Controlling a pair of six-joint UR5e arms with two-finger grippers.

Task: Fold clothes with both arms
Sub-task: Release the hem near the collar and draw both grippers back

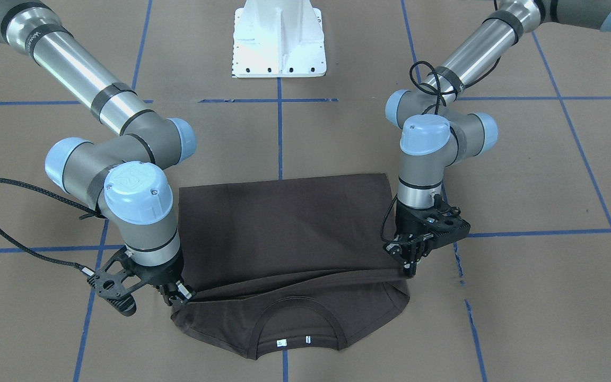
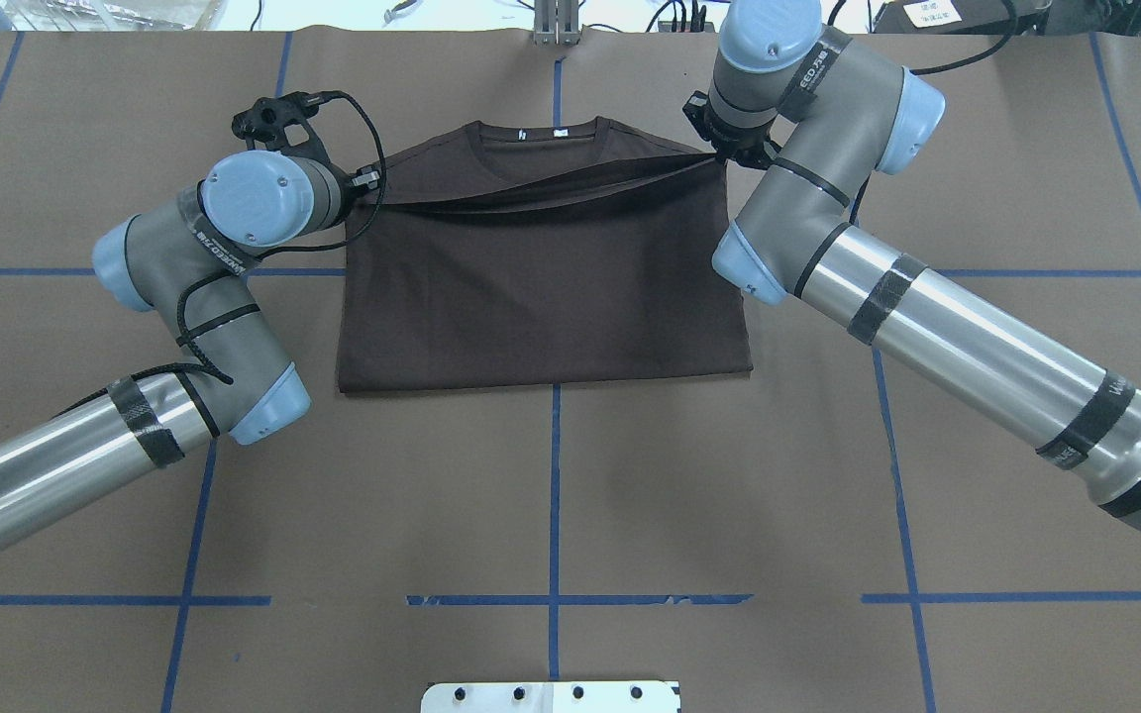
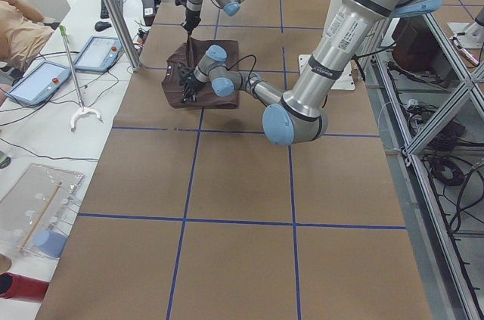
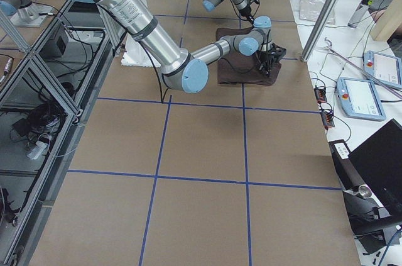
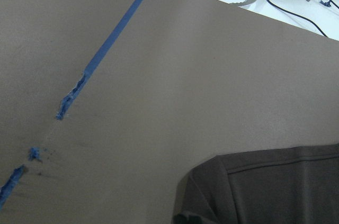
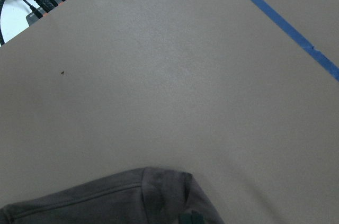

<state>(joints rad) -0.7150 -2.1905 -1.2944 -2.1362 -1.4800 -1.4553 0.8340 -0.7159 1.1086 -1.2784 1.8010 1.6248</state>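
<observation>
Dark brown T-shirt (image 1: 284, 223) (white labels (image 1: 281, 343)), blue-lined tan table (image 1: 523, 175).

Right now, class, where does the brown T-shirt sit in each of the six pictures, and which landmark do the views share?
Front-facing: T-shirt lower centre, collar towards the bottom edge.
Overhead: T-shirt upper centre, collar at the top.
Left side: T-shirt far off, upper left of centre.
Right side: T-shirt far off, upper right of centre.
Left wrist: T-shirt bottom right corner.
Right wrist: T-shirt bottom edge, left of centre.
Shared landmark: blue tape lines.
</observation>
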